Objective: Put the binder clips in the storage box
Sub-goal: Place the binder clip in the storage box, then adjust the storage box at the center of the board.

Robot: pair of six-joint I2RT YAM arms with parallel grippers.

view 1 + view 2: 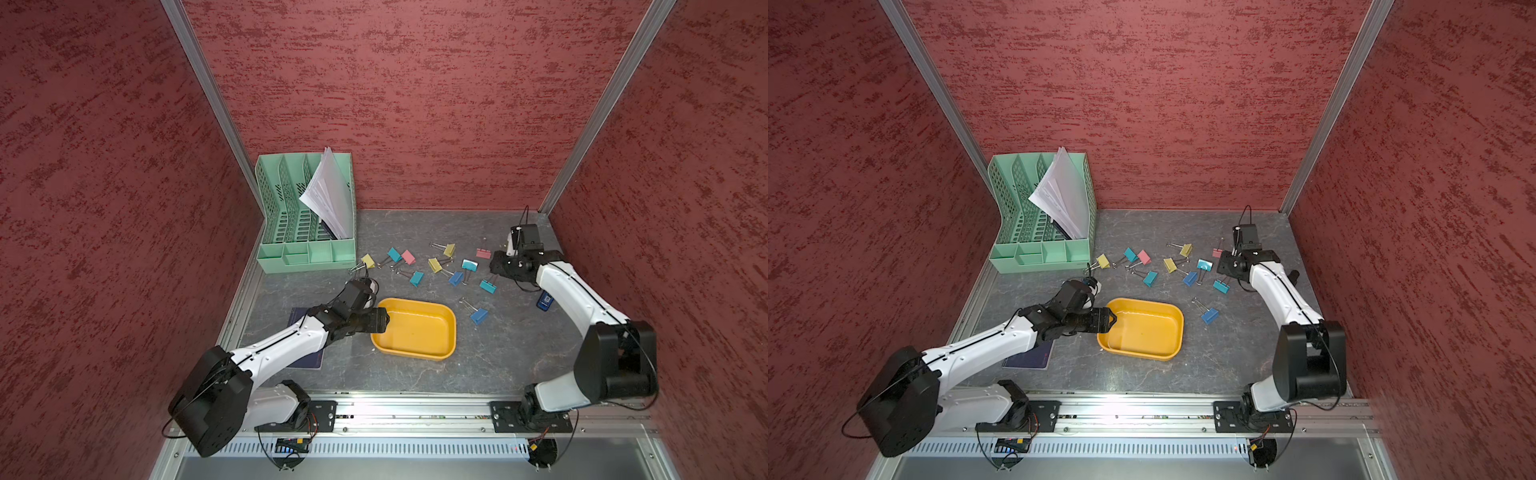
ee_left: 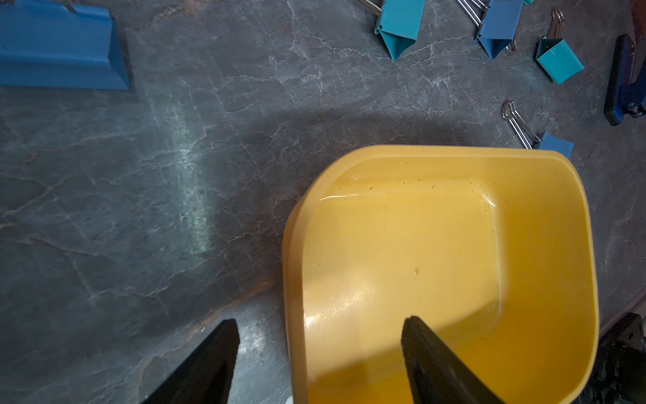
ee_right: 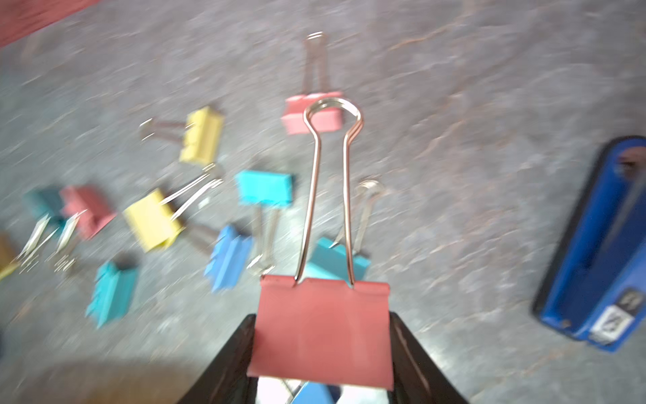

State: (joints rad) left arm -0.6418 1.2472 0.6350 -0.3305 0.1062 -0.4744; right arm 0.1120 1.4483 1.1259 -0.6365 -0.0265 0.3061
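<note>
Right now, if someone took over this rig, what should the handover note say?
Left claw: open, straddling one end wall of the storage box, gripping nothing.
Right claw: shut on a pink binder clip, held above the table.
Storage box: empty. Other binder clips: scattered on the table beyond the box.
Done: none boxed. Left: drop the pink one in, then fetch the rest.

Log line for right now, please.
left gripper open, straddling box rim | right gripper shut on pink clip | box empty | other clips on table
</note>
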